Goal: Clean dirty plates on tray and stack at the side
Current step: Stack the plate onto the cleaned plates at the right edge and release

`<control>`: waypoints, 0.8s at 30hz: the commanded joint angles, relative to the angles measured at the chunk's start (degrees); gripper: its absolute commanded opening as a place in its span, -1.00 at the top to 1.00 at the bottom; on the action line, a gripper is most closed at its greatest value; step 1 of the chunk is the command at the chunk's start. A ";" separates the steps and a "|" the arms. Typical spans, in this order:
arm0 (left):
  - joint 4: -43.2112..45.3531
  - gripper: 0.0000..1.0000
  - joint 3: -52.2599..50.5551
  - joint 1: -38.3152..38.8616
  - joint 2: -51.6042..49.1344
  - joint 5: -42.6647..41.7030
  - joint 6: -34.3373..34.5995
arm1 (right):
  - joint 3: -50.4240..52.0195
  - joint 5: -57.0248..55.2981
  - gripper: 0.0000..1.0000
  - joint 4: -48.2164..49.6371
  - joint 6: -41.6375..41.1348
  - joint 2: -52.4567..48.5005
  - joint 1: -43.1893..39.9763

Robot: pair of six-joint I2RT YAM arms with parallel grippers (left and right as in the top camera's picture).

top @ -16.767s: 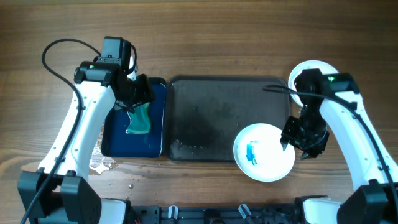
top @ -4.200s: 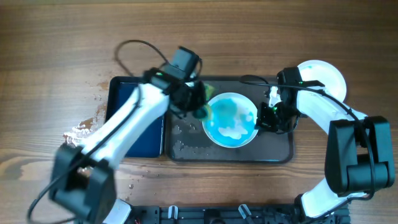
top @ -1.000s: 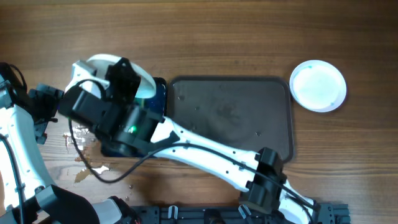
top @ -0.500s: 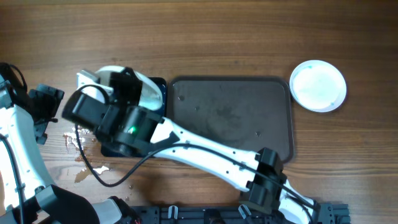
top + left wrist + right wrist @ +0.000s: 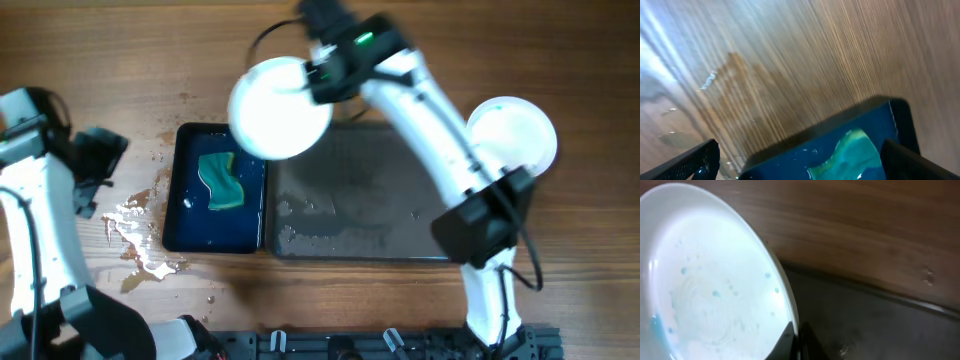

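My right gripper (image 5: 314,78) is shut on the rim of a white plate (image 5: 279,108), which it holds in the air over the back left corner of the dark grey tray (image 5: 400,200). In the right wrist view its fingertips (image 5: 791,336) pinch the plate (image 5: 705,290) at the edge; faint blue specks and a wet sheen show on the plate's face. The tray (image 5: 890,325) lies below, wet, with no plate on it. A second white plate (image 5: 512,137) rests on the table right of the tray. My left gripper (image 5: 103,170) hangs open at the far left, holding nothing.
A narrow dark-blue tray (image 5: 190,225) with a green sponge (image 5: 222,182) lies left of the grey tray; the left wrist view shows this tray (image 5: 875,125) and sponge (image 5: 852,155) between the open fingers. Spilled water (image 5: 135,230) spreads over the wood beside it.
The right arm has swung from its reach over the blue tray back to the right, and the plate has gone with it to the grey tray's back left corner. The sponge is uncovered.
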State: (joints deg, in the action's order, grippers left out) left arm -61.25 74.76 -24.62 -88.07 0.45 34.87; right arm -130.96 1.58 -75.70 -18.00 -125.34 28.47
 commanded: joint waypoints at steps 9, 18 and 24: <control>3.32 -1.00 0.24 13.25 -5.05 -0.66 0.74 | -0.15 1.55 0.91 -16.46 2.80 2.78 -38.77; 3.91 -1.00 0.24 13.60 -5.07 -0.66 0.74 | 20.90 1.66 0.91 -10.40 1.36 2.71 -57.16; 4.22 -1.00 0.24 13.60 -5.07 -0.68 0.74 | 32.09 3.93 0.91 -1.33 1.29 2.71 -57.92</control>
State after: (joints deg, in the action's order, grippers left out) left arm -57.12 74.76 -11.33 -92.71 -0.14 34.87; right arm -101.16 3.29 -79.33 -16.43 -123.61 -30.17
